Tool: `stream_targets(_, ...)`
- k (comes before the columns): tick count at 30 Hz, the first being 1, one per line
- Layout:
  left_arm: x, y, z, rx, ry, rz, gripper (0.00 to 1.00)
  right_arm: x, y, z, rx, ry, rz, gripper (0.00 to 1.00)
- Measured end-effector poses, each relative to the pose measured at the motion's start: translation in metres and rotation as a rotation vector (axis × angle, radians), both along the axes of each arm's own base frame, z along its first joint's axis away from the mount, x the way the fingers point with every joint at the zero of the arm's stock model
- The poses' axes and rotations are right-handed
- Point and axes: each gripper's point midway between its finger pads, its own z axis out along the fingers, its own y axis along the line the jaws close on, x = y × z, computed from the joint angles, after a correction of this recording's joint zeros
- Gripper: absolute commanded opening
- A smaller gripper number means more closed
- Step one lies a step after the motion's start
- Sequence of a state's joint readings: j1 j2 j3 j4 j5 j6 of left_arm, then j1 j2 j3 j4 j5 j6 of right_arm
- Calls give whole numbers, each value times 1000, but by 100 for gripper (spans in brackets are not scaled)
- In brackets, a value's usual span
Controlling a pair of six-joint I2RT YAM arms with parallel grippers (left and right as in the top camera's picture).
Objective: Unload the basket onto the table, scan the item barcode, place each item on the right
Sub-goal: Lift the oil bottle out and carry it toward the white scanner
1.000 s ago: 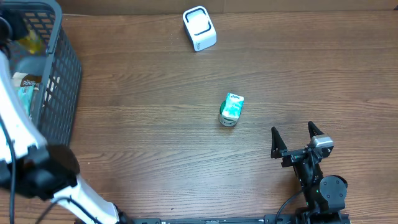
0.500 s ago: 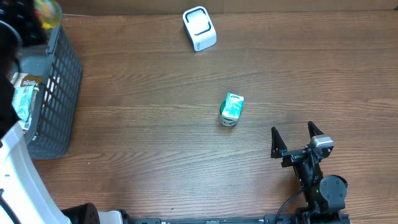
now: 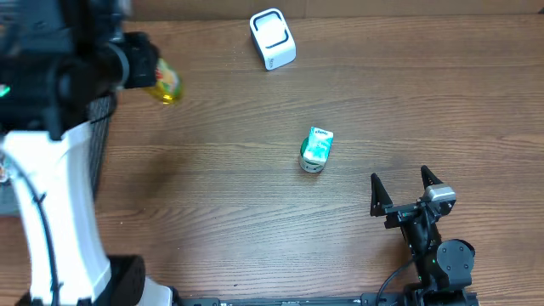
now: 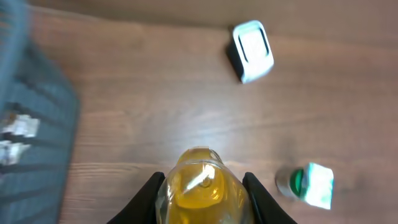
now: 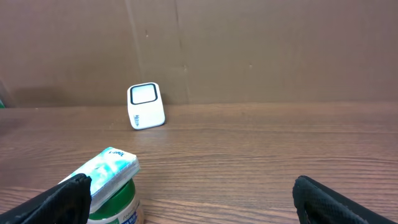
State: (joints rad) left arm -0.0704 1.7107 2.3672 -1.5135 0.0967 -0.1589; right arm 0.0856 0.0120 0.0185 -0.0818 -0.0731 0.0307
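Your left gripper (image 4: pixel 202 200) pinches yellow bottle (image 3: pixel 165 83), left of scanner (image 3: pixel 272 39); your right gripper (image 3: pixel 406 189) spread wide, empty, near green pack (image 3: pixel 317 150).

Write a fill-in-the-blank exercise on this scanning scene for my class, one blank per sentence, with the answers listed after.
The bottle held by the left gripper is ____ in colour.
The right gripper has its fingers ____ and holds nothing.
The scanner has a ____ housing.
Missing words: yellow; open; white.
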Motion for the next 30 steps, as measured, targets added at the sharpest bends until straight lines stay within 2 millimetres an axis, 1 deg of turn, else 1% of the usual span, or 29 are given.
stream_targets(1,4,-9,-10,3,31,-24,15,0,0,0,0,0,0,100)
stream_targets(2,7,-15,-15,4,47,-38,15,0,0,0,0,0,0,100)
stream_targets(6,19,-48,-42,5,120,-98,15,0,0,0,0,0,0,100)
stream_targets(7,22,-60,-50,8,140,-117,15,0,0,0,0,0,0,100)
stream_targets(10,29,-85,-71,34,181,-142,14,0,0,0,0,0,0,100)
stream_targets(11,34,-102,-86,56,207,-155,14,0,0,0,0,0,0,100)
stream_targets(15,44,-137,-117,86,250,-171,17,0,0,0,0,0,0,100)
stream_targets(20,45,-185,-163,136,311,-225,18,0,0,0,0,0,0,100)
stream_targets(23,48,-213,-184,152,311,-250,18,0,0,0,0,0,0,100)
stream_targets(27,55,-245,-200,153,271,-269,17,0,0,0,0,0,0,100)
stream_targets(30,58,-255,-203,159,244,-255,17,0,0,0,0,0,0,100)
